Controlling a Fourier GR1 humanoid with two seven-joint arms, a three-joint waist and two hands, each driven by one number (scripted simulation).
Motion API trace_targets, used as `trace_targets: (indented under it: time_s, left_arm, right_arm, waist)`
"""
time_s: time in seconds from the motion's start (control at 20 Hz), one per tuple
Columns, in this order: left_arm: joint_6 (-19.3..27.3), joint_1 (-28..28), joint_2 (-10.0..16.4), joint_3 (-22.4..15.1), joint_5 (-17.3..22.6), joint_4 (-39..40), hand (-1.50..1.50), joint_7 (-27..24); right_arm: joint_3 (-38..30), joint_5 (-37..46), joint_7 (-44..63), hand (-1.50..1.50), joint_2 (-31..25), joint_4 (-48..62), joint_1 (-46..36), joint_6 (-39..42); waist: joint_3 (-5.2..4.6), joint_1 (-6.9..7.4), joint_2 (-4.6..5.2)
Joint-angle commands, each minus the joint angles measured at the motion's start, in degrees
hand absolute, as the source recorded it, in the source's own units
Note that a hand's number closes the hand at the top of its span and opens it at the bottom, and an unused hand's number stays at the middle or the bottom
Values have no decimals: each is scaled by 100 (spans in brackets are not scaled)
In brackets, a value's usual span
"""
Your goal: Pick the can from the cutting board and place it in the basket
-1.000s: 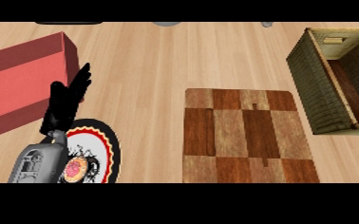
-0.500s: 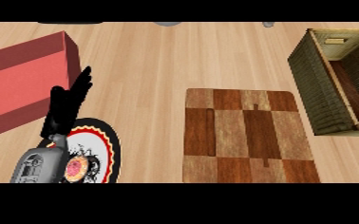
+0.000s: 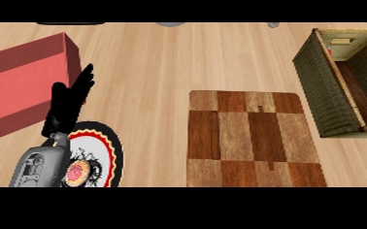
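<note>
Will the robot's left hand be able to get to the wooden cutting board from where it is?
Probably yes. The left hand is open above the plate, and only bare counter lies between it and the cutting board; nothing stands in the way.

No legible text, brand, number or sign anywhere. At the middle of the round white plate with a black, red and yellow rim (image 3: 100, 143), only a red and pink ornament, no letters to make out. Inside the dark green woven basket (image 3: 323, 102), a small pale tag-like patch (image 3: 342, 41), too blurred to read. Plain wood grain on the chequered brown wooden cutting board (image 3: 247, 138) and the pale wooden surface (image 3: 158, 68). Unmarked red on the flat red box (image 3: 28, 85).
</note>
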Motion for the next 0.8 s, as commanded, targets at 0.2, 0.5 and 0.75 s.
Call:
trace_targets:
  time_s: [0.2,0.5,0.75]
  left_arm:
    - [-149,-20,155,48,48,-218,0,168]
    - [19,46,74,104,10,-234,0,223]
    - [-16,80,73,123,6,-44,0,15]
  right_arm:
    - [-751,-263,336,-150,-488,56,-1,-811]
    - [-1786,-1005,163,-150,-1344,131,934,-126]
    - [-2632,-1539,-673,-150,-1991,743,1766,275]
  waist:
    - [-2,5,-10]
    - [2,-130,-33]
    - [5,-114,-10]
